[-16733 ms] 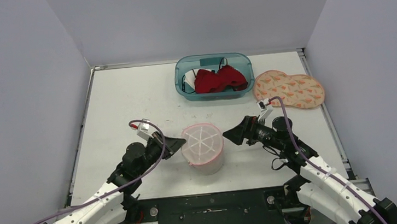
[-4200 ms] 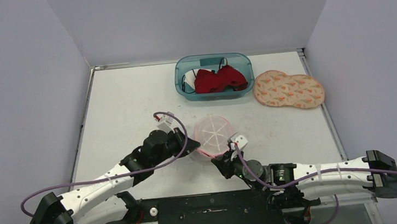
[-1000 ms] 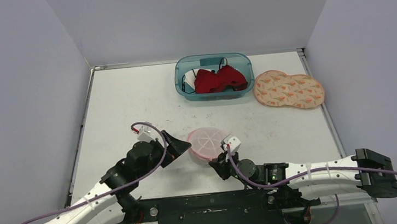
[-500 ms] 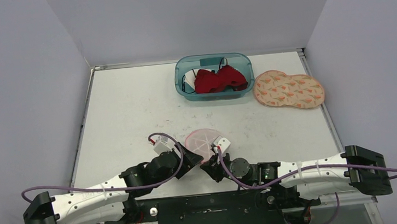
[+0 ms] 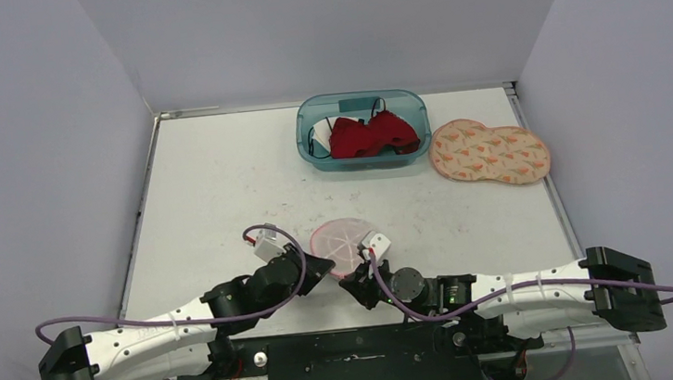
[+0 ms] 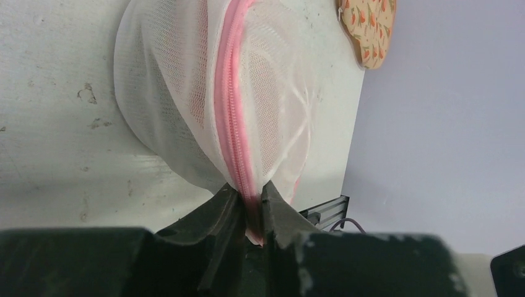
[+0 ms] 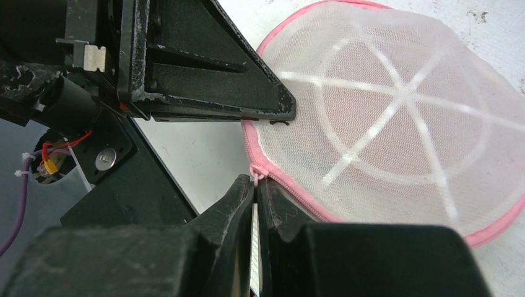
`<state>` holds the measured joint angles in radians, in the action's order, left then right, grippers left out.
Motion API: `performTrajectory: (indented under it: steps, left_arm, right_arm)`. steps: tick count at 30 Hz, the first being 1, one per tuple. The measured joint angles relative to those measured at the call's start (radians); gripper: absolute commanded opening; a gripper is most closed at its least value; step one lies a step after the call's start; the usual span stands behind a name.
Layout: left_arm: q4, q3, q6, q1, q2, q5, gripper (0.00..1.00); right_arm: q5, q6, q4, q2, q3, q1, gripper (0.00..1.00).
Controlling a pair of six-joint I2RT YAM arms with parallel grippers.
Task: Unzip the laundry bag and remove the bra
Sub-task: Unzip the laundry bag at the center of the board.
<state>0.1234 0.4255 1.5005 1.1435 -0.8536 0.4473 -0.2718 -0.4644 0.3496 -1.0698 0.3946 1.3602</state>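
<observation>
Mesh, one laundry bag (image 5: 343, 239) is pinched by two tools: left tool (image 6: 251, 213) on zipper (image 6: 230, 124), right tool (image 7: 255, 185) on pull (image 7: 254, 175).

White laundry bag (image 6: 162, 93), pink zipper (image 6: 230, 124)

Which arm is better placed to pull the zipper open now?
Right. The right end effector is pinched at the zipper pull, while the left end effector clamps the laundry bag along its pink zipper seam, likely serving as the anchor.
</observation>
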Motion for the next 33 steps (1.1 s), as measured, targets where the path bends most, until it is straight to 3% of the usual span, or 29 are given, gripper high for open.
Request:
performTrajectory:
  steps: [3, 20, 33]
  left_arm:
    - [-0.001, 0.000, 0.002, -0.001, 0.004, 0.002, 0.00]
    - [-0.097, -0.040, -0.073, -0.124, 0.032, -0.098, 0.00]
    - [-0.272, -0.041, -0.369, -0.361, -0.076, -0.486, 0.00]
  right_arm:
    - [-0.001, 0.000, -0.009, 0.006, 0.000, 0.000, 0.05]
    - [-0.073, -0.057, -0.122, 0.072, -0.007, -0.073, 0.05]
    - [-0.097, -0.066, -0.144, 0.157, -0.050, -0.064, 0.05]
